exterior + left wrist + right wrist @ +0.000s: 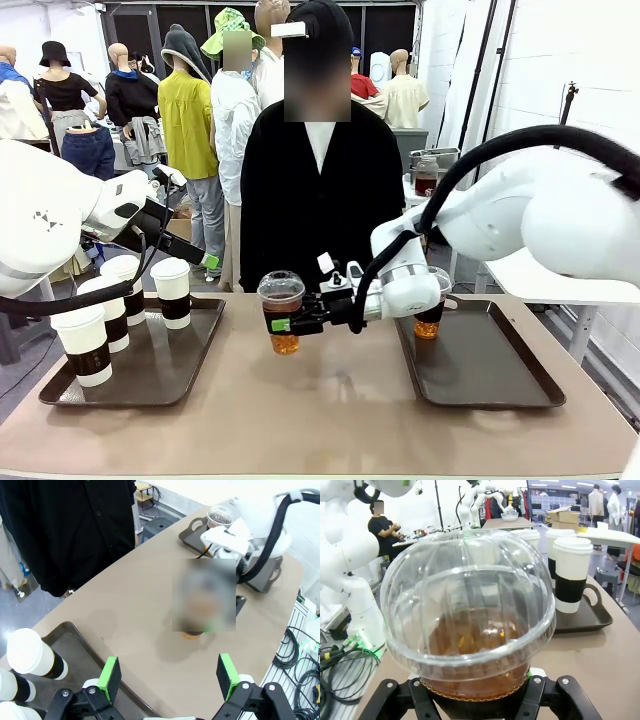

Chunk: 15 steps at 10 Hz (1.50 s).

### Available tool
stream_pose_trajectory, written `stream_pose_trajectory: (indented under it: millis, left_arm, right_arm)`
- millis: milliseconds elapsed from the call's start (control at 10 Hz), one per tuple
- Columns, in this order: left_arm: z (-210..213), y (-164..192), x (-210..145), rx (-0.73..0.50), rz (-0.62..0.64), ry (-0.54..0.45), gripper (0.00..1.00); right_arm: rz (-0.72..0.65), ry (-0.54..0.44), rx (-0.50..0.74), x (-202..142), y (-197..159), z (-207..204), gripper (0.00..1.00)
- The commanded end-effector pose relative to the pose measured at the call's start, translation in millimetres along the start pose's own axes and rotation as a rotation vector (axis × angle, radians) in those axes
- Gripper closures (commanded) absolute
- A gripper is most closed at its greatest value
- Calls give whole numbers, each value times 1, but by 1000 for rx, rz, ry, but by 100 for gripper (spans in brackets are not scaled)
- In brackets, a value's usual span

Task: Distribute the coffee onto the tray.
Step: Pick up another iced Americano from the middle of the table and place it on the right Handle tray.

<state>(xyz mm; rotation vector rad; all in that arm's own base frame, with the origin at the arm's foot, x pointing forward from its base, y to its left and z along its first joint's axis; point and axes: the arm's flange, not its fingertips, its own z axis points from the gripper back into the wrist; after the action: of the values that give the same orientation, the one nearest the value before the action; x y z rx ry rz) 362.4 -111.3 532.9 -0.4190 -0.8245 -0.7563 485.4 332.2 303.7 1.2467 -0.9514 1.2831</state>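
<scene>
right gripper (290, 325) is clamping a clear dome-lidded cup (282, 311) of brown drink, holding it between the two trays, left of the right tray (480, 375). left gripper (169, 678) is hanging open over the table.

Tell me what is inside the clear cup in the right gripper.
The clear cup holds brown drink with pale lumps, perhaps ice. The right gripper holds it by its dark sleeve.
</scene>
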Motion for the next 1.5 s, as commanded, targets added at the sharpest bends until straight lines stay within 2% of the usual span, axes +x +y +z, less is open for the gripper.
stream_pose_trajectory:
  millis: [0, 300, 800, 1000, 1100, 1400]
  left_arm:
    - [0, 1, -1, -5, 4, 2, 0]
    - [0, 1, -1, -5, 4, 2, 0]
    - [0, 1, -1, -5, 4, 2, 0]
    - [0, 1, -1, -5, 4, 2, 0]
    - [0, 1, -1, -5, 4, 2, 0]
    - [0, 1, -1, -5, 4, 2, 0]
  right_arm:
    - [-19, -12, 1, 20, 28, 31, 39]
    - [17, -23, -56, 29, 54, 89, 39]
    - [9, 20, -99, 15, 79, 161, 39]
    - [9, 0, -117, 5, 83, 174, 39]
    - [-7, 37, -120, 6, 74, 165, 39]
    - [-7, 37, -120, 6, 74, 165, 39]
